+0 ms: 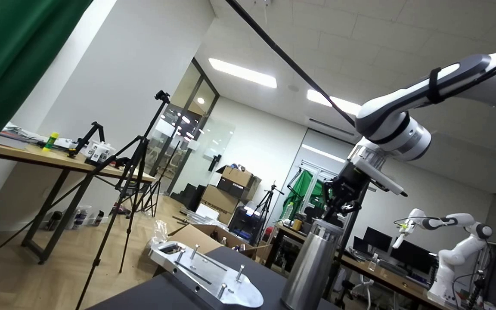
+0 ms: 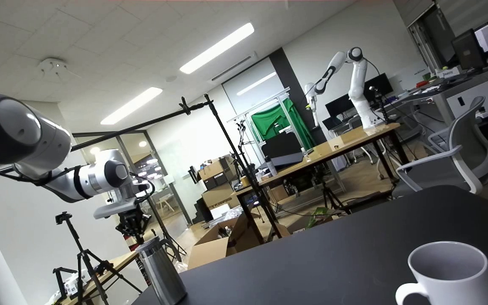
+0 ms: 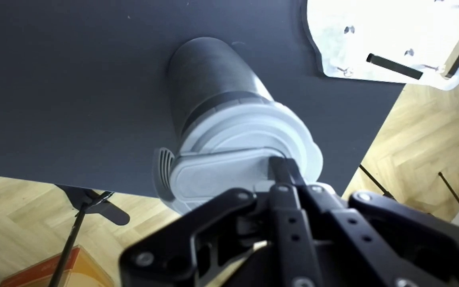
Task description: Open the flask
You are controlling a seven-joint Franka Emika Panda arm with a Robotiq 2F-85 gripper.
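The flask is a tall brushed-steel cylinder standing upright on the dark table, seen in both exterior views (image 1: 310,269) (image 2: 162,271) and in the wrist view (image 3: 213,71). Its grey lid (image 3: 217,173) has a long raised flap and a slotted piece at one side. My gripper (image 3: 285,161) has its two fingers together with nothing visible between them. The fingertips are over the far end of the flap, at or just above it; I cannot tell if they touch. In both exterior views the gripper (image 1: 329,214) (image 2: 140,239) points down at the lid's top.
A flat silver plate with several upright bolts (image 1: 220,275) lies beside the flask, also in the wrist view (image 3: 333,44). A white mug (image 2: 456,281) stands on the dark table (image 2: 303,258). The table edge is near the flask. An open cardboard box (image 1: 194,237) stands beyond.
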